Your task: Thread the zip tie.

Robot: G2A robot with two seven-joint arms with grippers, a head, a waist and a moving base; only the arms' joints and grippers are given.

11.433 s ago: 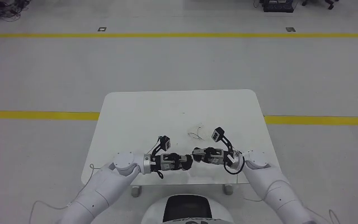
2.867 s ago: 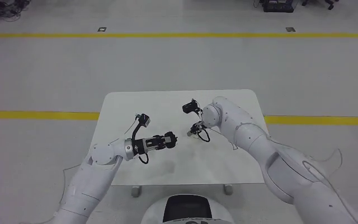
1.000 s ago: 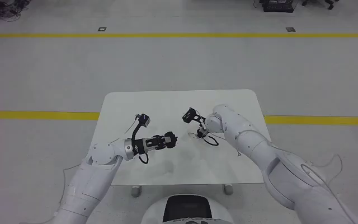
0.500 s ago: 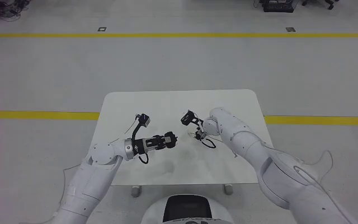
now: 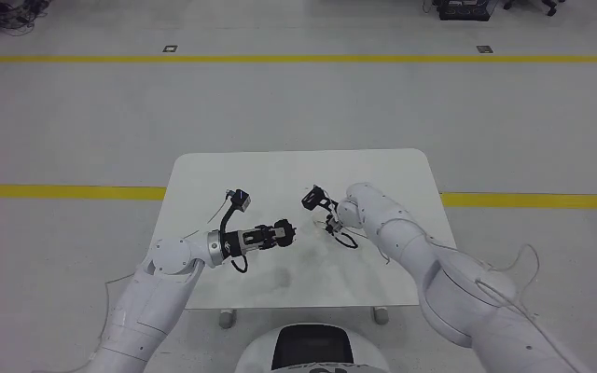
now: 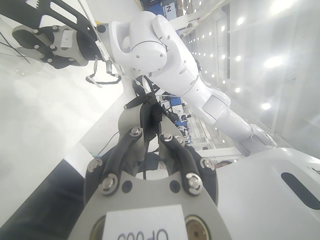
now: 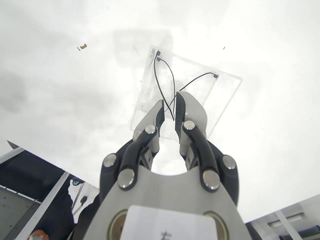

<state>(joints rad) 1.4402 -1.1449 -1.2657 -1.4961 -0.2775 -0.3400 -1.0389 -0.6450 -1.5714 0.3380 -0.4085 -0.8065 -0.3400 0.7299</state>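
A clear flat tray (image 7: 220,96) lies on the white table (image 5: 280,177) and holds three black zip ties (image 7: 160,81) that cross each other. My right gripper (image 7: 169,109) hangs just over the tray's near side. It is open by a narrow gap, and the ties' tail ends lie between its fingers. In the top view this gripper (image 5: 329,224) is right of the table's middle. My left gripper (image 5: 287,230) is held off to the side above the table. It is shut on a black zip tie (image 6: 147,103) that sticks out past its fingertips.
A small brown scrap (image 7: 82,47) lies on the table beyond the tray. The table's front edge (image 5: 308,303) is close to both arms. Wide bare tabletop lies to the far left and far back.
My right gripper has shifted a little toward the table's middle and settled over the tray. The left arm has moved up and aside, and now keeps still with its zip tie.
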